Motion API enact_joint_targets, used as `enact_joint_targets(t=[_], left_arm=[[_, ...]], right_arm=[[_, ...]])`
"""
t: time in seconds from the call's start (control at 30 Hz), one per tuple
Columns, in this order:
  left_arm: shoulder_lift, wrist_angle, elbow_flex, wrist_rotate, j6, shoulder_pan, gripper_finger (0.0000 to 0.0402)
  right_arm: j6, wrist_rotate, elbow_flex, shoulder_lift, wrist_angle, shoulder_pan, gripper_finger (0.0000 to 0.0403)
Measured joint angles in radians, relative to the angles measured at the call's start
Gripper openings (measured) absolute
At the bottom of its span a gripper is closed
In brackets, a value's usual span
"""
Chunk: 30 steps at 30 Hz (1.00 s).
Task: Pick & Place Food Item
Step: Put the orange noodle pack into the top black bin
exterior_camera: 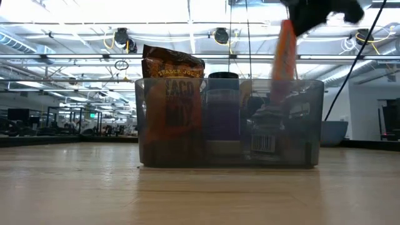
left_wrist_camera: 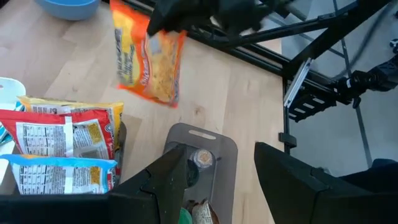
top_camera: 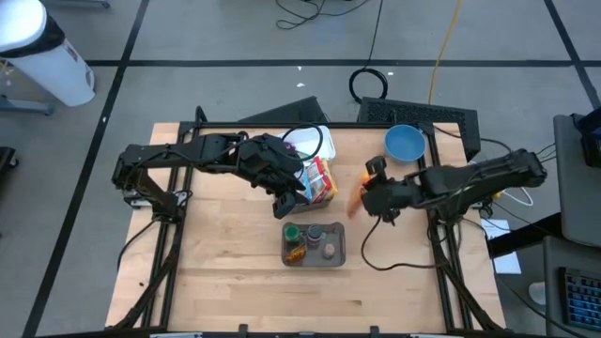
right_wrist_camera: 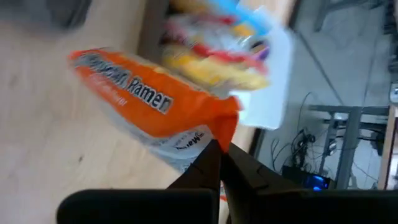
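My right gripper (top_camera: 368, 195) is shut on an orange ramen packet (top_camera: 355, 200) above the table, right of the middle. The packet also shows in the right wrist view (right_wrist_camera: 140, 102), the left wrist view (left_wrist_camera: 146, 59) and the low view (exterior_camera: 284, 53). A grey bin (top_camera: 315, 244) stands on the table near the front; a brown taco mix packet (exterior_camera: 172, 69) and small jars are in it. My left gripper (top_camera: 289, 205) is open and empty, above the table just beyond the bin (left_wrist_camera: 199, 140), next to a pile of food packets (left_wrist_camera: 62, 140). My right gripper pinches the ramen packet's end edge (right_wrist_camera: 214, 134), near a corner, between its two fingers. The fingers come from the table's right side. The packet hangs below the gripper, lifted clear of the table, its free end (exterior_camera: 281, 87) lowest.
A second grey bin with several food packets (top_camera: 319, 178) stands at the far middle, a white tray just behind it. A blue bowl (top_camera: 405, 143) stands at the far right. Cables run over the table's right part. Bare wood lies at the front left.
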Motion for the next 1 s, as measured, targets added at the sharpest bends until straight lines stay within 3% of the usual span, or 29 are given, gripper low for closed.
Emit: enact_joint_targets(t=[0.4,0.67,1.0], left_arm=[[0.0,0.033,0.0,-0.002,0.021,0.01,0.0198],[0.0,0.191,0.0,-0.001,0.041,0.013,0.0198],[0.0,0.282,0.0,0.106,-0.009,0.012,0.0198]], right_arm=[[0.31,-0.281,0.294,-0.017,-0.038,-0.013,0.0],[0.594,-0.527,0.344,-0.016,-0.029,-0.07,0.0],[0.75,-0.635,0.344,-0.012,0.13,-0.055,0.0]])
